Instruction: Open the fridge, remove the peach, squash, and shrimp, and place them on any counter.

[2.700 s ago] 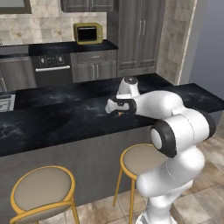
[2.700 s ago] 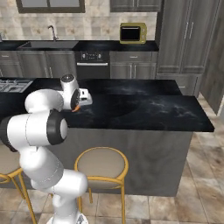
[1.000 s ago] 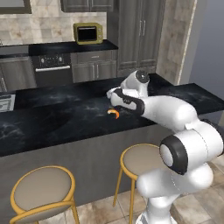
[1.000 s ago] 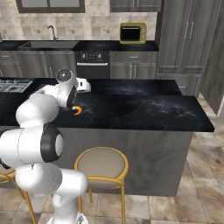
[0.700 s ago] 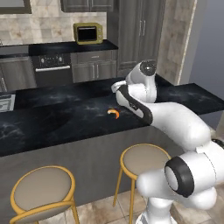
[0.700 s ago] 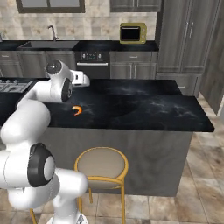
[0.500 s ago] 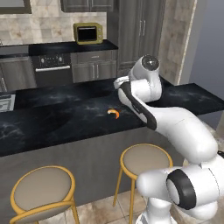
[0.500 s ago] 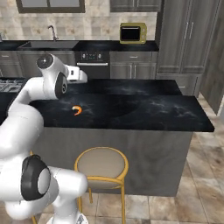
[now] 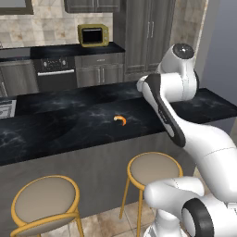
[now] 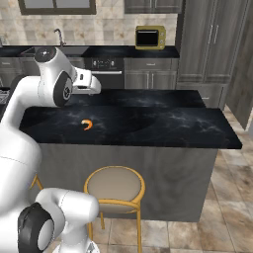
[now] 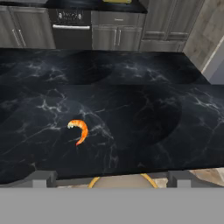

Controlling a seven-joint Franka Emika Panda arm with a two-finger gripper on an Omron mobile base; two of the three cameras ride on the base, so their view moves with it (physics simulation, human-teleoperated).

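Nearest to my base cameras are two round stools [image 9: 149, 167] with yellow frames, tucked against the grey base below the counter [image 9: 55, 129]. My arm rises from the base, bends sharply at the elbow and carries the hand high above the counter's near half, with the wrist turned so the hand looks forward and down across the slab. The gripper [image 10: 92, 85] hangs in the air, clear of the surface, its jaws spread wide with nothing between them; in the hand view the two fingertips [image 11: 43, 176] stand far apart at the bottom edge. The shrimp [image 11: 78, 129] lies alone on the black marble-look counter, a small orange curl toward the near edge, well below and apart from the gripper. Beyond the counter stands a back run of dark grey cabinets with an oven [image 9: 54, 74], and a yellow microwave [image 9: 93, 34] sits on its top.
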